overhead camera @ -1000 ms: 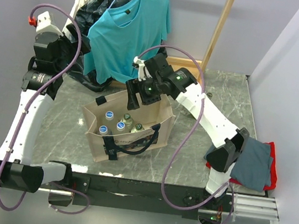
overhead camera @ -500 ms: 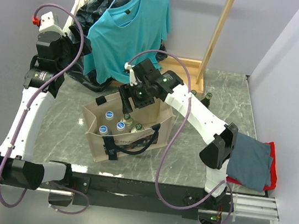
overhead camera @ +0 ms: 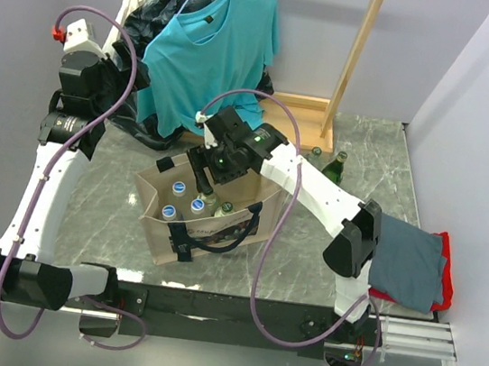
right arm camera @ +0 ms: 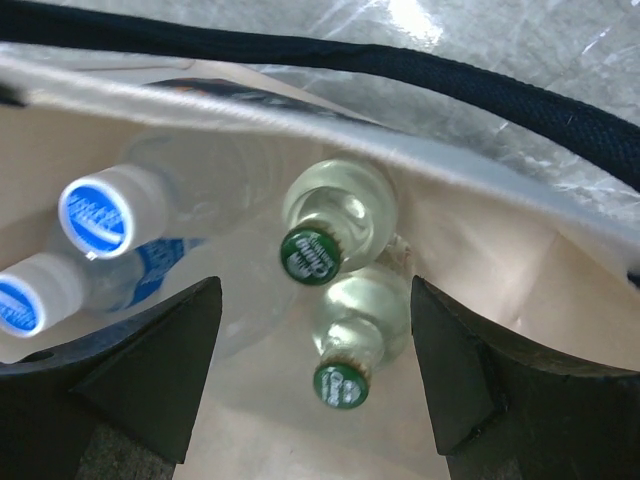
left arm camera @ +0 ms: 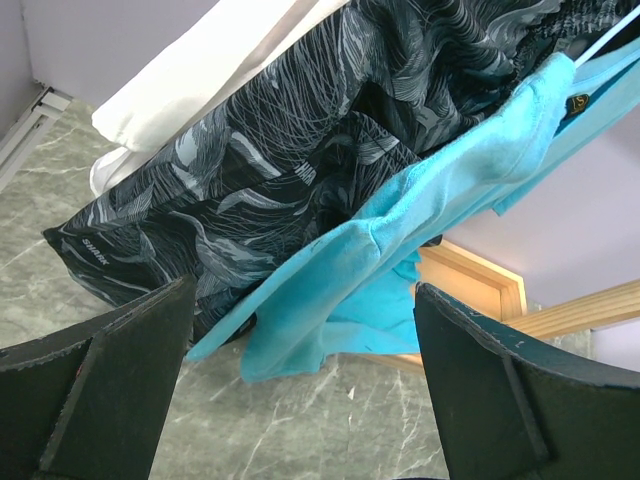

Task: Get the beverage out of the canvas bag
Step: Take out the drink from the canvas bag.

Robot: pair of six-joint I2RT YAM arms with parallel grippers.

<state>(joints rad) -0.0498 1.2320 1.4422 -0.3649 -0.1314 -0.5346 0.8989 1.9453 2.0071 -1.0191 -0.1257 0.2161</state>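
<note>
Plainly unfinished: the right pincer (right arm camera: 312,300), jaws spread and empty, hovers over the boxy beige canvas bag (overhead camera: 151,215). A green-capped clear glass bottle (right arm camera: 313,250) stands directly beneath it, ungrasped and yet to be lifted out.

Swings the right gripper (overhead camera: 199,168) leftward over the canvas bag's (overhead camera: 151,211) open mouth; uncovers two green bottles (overhead camera: 336,166) behind the arm.

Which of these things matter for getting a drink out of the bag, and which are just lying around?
Job: canvas bag; green-capped bottles and blue-capped bottles inside it; open right tool above them.
Lying about: teal shirt, black patterned garment, two loose bottles on the table, folded clothes, open left tool.
</note>
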